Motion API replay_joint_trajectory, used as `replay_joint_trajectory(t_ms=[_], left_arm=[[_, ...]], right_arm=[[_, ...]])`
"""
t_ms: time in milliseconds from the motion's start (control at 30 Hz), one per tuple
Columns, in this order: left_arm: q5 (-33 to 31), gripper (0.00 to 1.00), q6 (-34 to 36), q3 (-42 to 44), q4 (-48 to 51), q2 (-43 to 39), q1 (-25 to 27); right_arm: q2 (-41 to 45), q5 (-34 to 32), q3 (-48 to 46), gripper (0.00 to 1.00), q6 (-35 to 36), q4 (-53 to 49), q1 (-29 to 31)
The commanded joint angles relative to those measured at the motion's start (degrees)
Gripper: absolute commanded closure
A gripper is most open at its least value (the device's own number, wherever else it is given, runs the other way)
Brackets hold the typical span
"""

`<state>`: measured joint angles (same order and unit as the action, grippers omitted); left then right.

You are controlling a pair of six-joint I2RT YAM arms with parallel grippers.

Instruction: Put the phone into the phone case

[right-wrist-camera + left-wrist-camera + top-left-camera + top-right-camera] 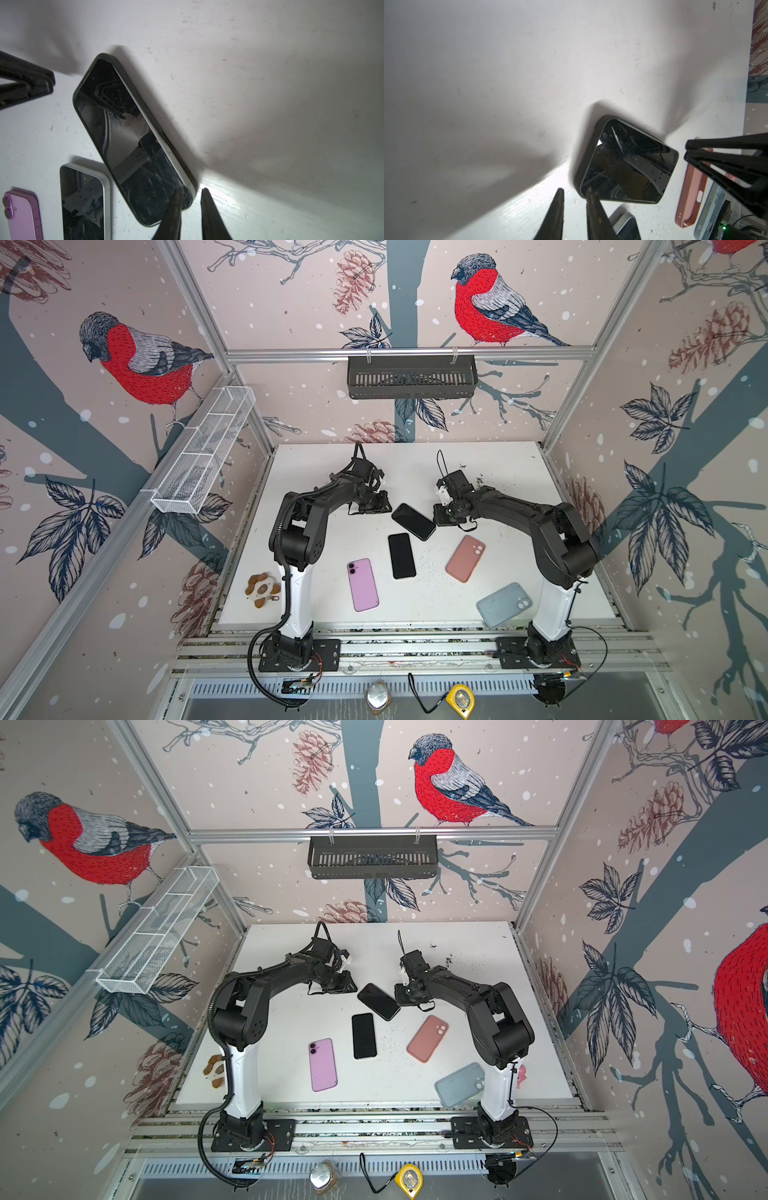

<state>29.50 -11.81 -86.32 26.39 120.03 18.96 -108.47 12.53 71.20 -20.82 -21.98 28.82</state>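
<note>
Phone and case come first: the black phone [413, 521] lies slanted just above the middle of the white table [511, 489] in both top views, between my two wrists. It already sits inside the dark phone case [106, 57]. In the right wrist view a silver strip of the phone's frame shows above the case rim along the long side running toward the lower right. I judge that side is not fully seated, while the upper-left end looks wrapped.

My right gripper [191, 189] has its fingers a little apart, straddling the phone's lower corner, one over the glass and one off the edge. I cannot tell whether they pinch it or merely rest there. My left gripper [575, 189] is slightly parted at the opposite end. Bare table shows in the gap and it grasps nothing, though one tip lies over the case's corner.

To seat it well, I would steady that end with the left tip and press straight down along the proud side with the right, starting at the corner. A vertical push should keep the case from skating into the second black phone [402, 556] just beside it.
</note>
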Motion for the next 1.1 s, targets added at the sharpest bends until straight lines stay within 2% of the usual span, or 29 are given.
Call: replay_joint_trajectory(t_ms=[0,233,567,967,1067], left_arm=[[-3.06,0.77,1.41,-4.11,5.19,1.60,0.29],[-4.08,0.77,4.00,-2.88,5.40,3.33,1.05],[-1.39,0.79,6.00,-2.72,7.09,4.78,2.42],[-4.49,0.81,7.42,-2.84,9.46,4.99,3.63],[-4.71,0.81,7.42,-2.88,9.46,5.13,3.54]], right_arm=[[0.29,-0.85,-0.15,0.80,0.78,0.10,0.28],[-1.04,-1.19,0.18,0.81,0.61,-0.58,0.71],[-3.08,-2.46,2.78,0.84,1.16,-3.20,2.08],[-8.09,-4.84,8.39,0.86,4.95,-10.74,4.27],[-7.64,-7.20,9.13,0.85,5.27,-12.37,4.58]])
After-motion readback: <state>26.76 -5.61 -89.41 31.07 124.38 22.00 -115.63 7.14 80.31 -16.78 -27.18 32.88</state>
